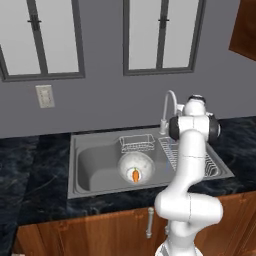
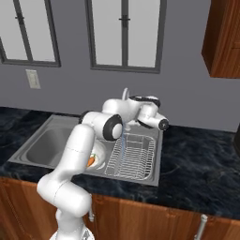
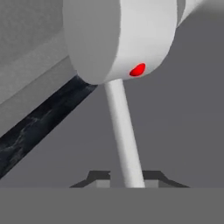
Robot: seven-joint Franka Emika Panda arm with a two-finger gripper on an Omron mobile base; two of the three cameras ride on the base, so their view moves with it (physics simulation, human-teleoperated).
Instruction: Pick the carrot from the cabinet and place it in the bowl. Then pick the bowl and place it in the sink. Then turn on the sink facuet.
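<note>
Gripper (image 3: 127,181), bottom centre of the hand view, is open around the faucet lever (image 3: 124,135); the thin rod could slip free if pushed off-axis.

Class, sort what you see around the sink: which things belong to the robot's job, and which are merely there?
Job:
carrot, inside the bowl
bowl, in the sink
sink
sink faucet
faucet lever, between the tips of the hand

Merely there:
wire rack
wall outlet
windows
</note>
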